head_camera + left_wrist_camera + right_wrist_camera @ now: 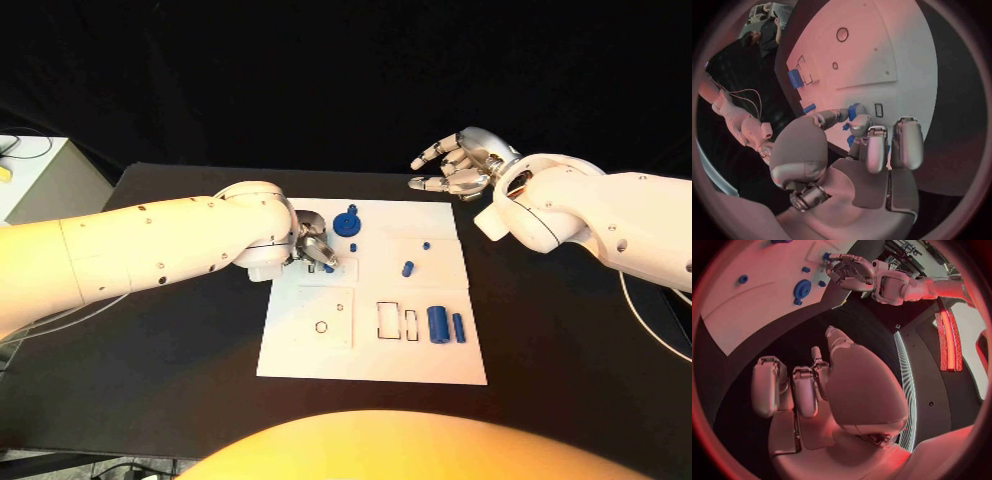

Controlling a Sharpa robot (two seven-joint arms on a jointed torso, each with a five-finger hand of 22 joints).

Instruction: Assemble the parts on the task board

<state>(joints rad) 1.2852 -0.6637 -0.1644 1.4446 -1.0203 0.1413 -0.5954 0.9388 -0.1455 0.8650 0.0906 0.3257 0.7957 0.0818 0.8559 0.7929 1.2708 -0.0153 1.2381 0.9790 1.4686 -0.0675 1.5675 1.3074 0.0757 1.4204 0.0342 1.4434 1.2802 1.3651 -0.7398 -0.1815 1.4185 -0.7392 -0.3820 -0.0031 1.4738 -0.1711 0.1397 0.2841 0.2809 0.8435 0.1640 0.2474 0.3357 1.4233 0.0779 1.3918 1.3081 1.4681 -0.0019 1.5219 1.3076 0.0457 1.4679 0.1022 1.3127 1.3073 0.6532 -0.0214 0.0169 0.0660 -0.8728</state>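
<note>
Head view: left hand (312,250) pinches blue part (327,267).

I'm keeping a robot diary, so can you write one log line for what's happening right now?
left hand: pinching small blue part over task board | right hand: empty, raised beyond the board's far edge | blue disc: on board

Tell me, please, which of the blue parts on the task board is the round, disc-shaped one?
The blue disc at the board's far edge, just right of the left hand; the other loose blue parts are small pegs or cylinders.
</note>
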